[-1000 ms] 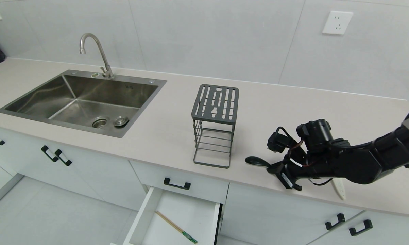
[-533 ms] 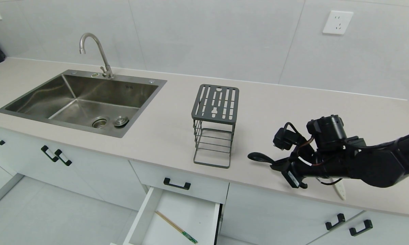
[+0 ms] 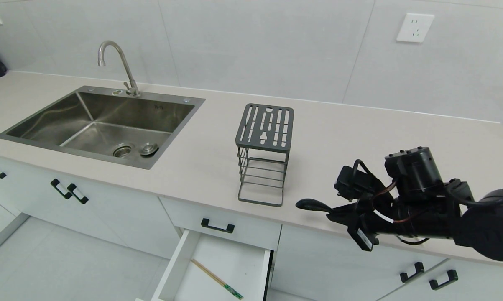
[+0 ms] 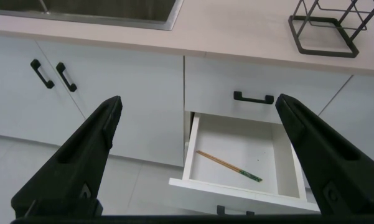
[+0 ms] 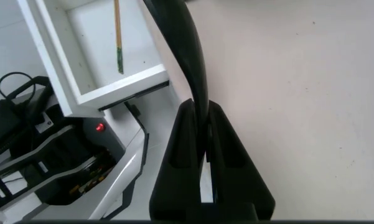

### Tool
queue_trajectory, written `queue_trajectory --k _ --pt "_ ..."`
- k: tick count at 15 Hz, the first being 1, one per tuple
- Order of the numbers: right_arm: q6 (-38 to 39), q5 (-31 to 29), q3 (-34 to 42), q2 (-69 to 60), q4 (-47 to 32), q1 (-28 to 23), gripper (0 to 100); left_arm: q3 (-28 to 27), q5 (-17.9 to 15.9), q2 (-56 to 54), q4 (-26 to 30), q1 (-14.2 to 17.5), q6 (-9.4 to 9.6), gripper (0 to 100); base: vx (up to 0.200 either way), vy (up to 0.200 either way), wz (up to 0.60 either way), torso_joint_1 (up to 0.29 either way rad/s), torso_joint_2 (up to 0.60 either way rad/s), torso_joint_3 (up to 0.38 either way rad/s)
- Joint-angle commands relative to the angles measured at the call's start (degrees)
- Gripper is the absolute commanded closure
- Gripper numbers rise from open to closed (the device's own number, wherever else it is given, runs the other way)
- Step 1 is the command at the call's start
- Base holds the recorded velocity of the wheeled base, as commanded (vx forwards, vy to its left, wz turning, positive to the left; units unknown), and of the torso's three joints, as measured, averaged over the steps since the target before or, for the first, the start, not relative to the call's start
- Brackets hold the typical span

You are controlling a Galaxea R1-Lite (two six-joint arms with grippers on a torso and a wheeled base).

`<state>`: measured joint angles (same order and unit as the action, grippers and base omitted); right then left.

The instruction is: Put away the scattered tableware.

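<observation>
Steel sink (image 3: 134,113), faucet (image 3: 128,75) left; wire rack (image 3: 264,125) mid-counter; wall outlet (image 3: 414,27).

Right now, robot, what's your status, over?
Right gripper shut on black spoon, above counter edge. Left gripper open, low, facing open drawer holding chopsticks. Wire rack stands apart from spoon.

A pale beige countertop (image 3: 351,133) runs along the tiled wall. A dark grey wire rack (image 3: 264,154) stands upright near its front edge. Well to its left, a steel sink (image 3: 88,106) with a faucet (image 3: 117,62) is set in. Below the rack, an open white drawer (image 3: 172,267) holds chopsticks (image 3: 215,279).
</observation>
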<state>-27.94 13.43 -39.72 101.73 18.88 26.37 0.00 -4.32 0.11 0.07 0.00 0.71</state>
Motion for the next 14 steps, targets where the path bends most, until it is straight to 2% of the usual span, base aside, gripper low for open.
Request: queue_trajectory --k 1,3,5,10,11,14 --pt "0.0 0.0 1.0 -1.6 0.0 0.6 100 0.0 0.0 0.1 -0.1 0.0 0.00 0 0.000 0.000 0.00 0.000 0.00 0.000" --pt "1.2 0.5 2.7 -2.7 0.1 6.2 100 0.0 0.0 0.1 0.0 0.0 0.00 0 0.000 0.000 0.00 0.000 0.00 0.000" --pt "3.5 0.4 3.2 -2.7 0.2 9.4 100 0.0 -0.1 0.1 0.0 0.0 0.00 0 0.000 0.000 0.00 0.000 0.00 0.000" --pt "4.4 0.2 4.0 -3.1 0.9 13.1 100 0.0 0.0 0.1 0.0 0.0 0.00 0 0.000 0.000 0.00 0.000 0.00 0.000" --pt "4.3 0.1 1.7 -3.6 0.5 16.7 100 0.0 0.0 0.1 0.0 0.0 0.00 0 0.000 0.000 0.00 0.000 0.00 0.000" --pt "4.4 0.5 -8.1 -0.8 -0.3 23.2 100 0.0 0.0 0.1 0.0 0.0 0.00 0 0.000 0.000 0.00 0.000 0.00 0.000"
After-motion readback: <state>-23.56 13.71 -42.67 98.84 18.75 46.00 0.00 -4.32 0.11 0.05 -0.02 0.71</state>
